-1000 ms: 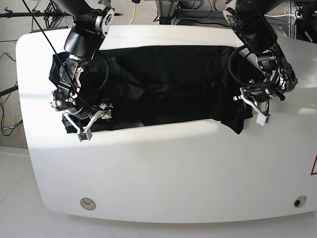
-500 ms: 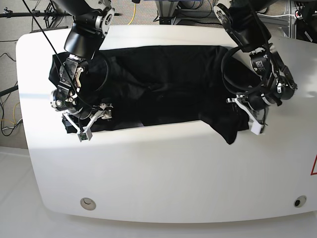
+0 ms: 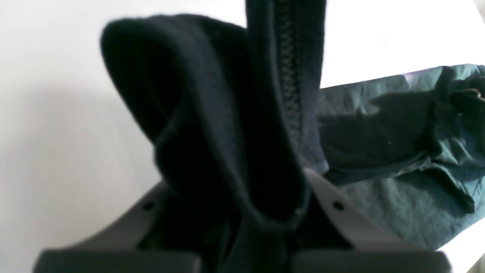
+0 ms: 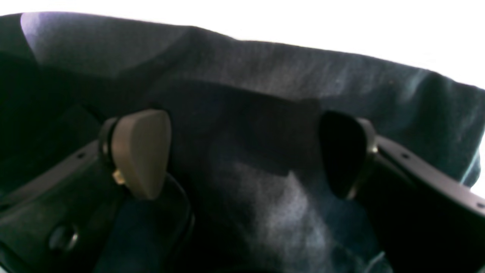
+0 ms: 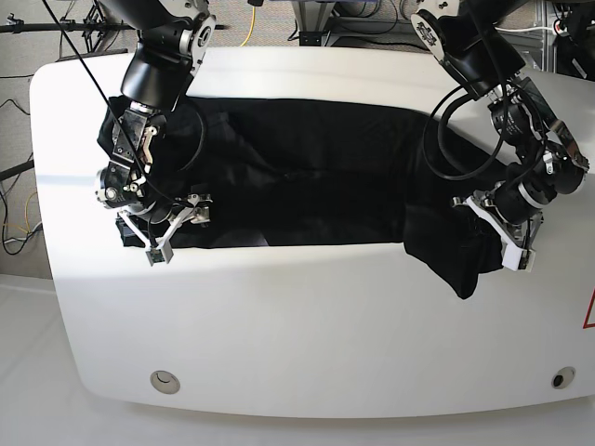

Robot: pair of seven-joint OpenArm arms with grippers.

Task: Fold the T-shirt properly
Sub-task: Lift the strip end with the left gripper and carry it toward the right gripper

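The black T-shirt (image 5: pixel 316 177) lies spread over the white worktop (image 5: pixel 307 325). The left gripper (image 5: pixel 507 243) has its jaws closed on a bunched corner (a fold hangs from it). The right gripper (image 5: pixel 177 228) stands with jaws wide, fabric lying between them, not pinched.

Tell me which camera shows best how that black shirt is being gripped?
The left wrist view: the T-shirt is bunched between the left gripper's closed jaws. The base view shows it from afar; the right wrist view shows only cloth under open jaws.
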